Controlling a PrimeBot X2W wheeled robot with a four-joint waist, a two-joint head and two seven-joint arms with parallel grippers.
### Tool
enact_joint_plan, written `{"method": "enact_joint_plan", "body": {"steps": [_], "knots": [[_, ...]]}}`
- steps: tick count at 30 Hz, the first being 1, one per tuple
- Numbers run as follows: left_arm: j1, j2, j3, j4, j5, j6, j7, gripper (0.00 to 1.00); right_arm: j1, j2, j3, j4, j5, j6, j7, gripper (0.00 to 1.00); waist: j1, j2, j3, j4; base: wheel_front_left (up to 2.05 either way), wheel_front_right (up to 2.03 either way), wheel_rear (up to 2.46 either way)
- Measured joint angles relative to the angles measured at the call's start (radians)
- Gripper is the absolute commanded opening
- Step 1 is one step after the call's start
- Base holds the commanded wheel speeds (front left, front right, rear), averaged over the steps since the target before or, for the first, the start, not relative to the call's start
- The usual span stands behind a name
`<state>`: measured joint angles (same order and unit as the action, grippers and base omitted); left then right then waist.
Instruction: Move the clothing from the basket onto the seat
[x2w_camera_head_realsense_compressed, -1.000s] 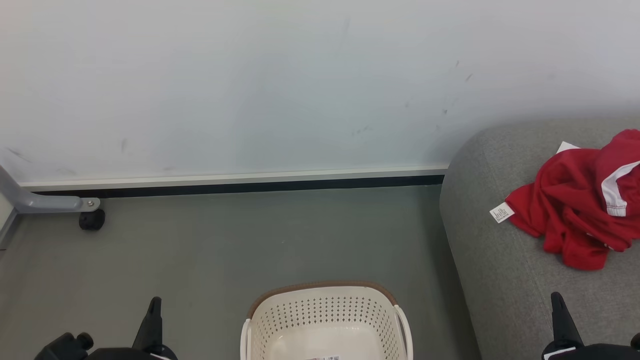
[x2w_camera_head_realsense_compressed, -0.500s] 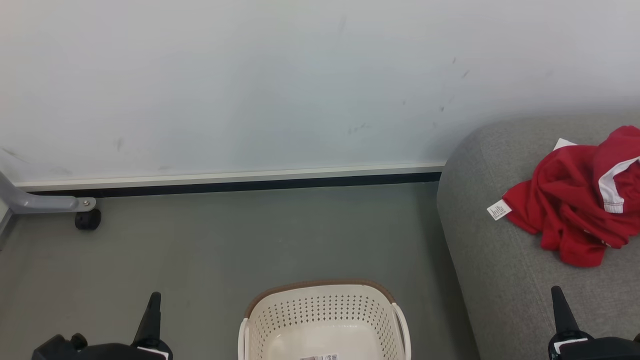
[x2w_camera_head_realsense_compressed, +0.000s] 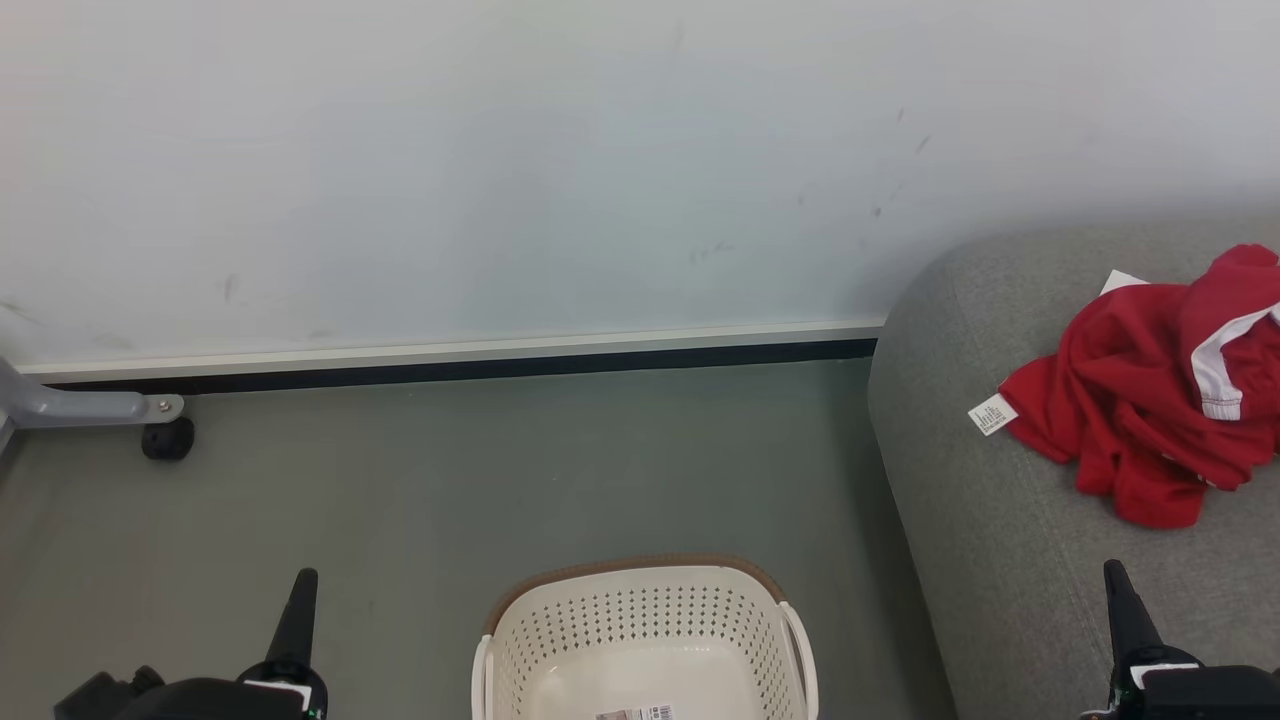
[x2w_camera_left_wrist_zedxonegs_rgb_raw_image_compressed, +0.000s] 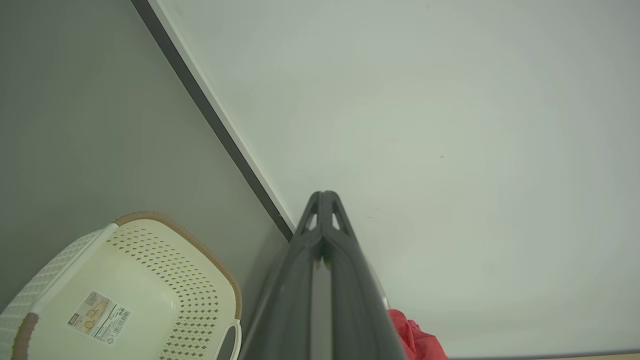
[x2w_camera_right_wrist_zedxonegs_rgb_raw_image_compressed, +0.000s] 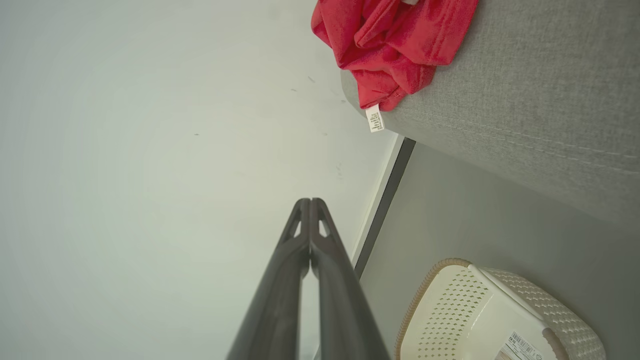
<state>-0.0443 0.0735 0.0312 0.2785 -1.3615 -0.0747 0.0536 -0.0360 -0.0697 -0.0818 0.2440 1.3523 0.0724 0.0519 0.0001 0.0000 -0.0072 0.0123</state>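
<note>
Left end effector stays pinched shut, empty. The view's drifted a touch, both end effectors have shifted slightly. Basket holds just a sticker — clothing lies on the seat. Right end effector shut too — job looks done.

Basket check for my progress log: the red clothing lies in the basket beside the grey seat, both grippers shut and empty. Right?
No. The head view shows the clothing on the seat, not in the basket. The rest holds: left gripper and right gripper are shut and empty.
</note>
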Motion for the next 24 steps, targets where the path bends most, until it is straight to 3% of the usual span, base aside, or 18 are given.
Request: {"method": "enact_joint_plan", "body": {"steps": [20, 24], "knots": [[-0.034, -0.029, 0.058, 0.016, -0.222, -0.049, 0.059, 0.00, -0.043, 0.024, -0.050, 0.053, 0.240, 0.044, 0.059, 0.00, 0.0000, 0.0000, 0.009, -0.012, 0.00, 0.00, 0.00], [-0.034, -0.030, 0.060, 0.017, -0.238, -0.049, 0.060, 0.00, -0.055, 0.026, -0.052, 0.055, 0.243, 0.045, 0.062, 0.00, 0.0000, 0.0000, 0.009, -0.012, 0.00, 0.00, 0.00]]}}
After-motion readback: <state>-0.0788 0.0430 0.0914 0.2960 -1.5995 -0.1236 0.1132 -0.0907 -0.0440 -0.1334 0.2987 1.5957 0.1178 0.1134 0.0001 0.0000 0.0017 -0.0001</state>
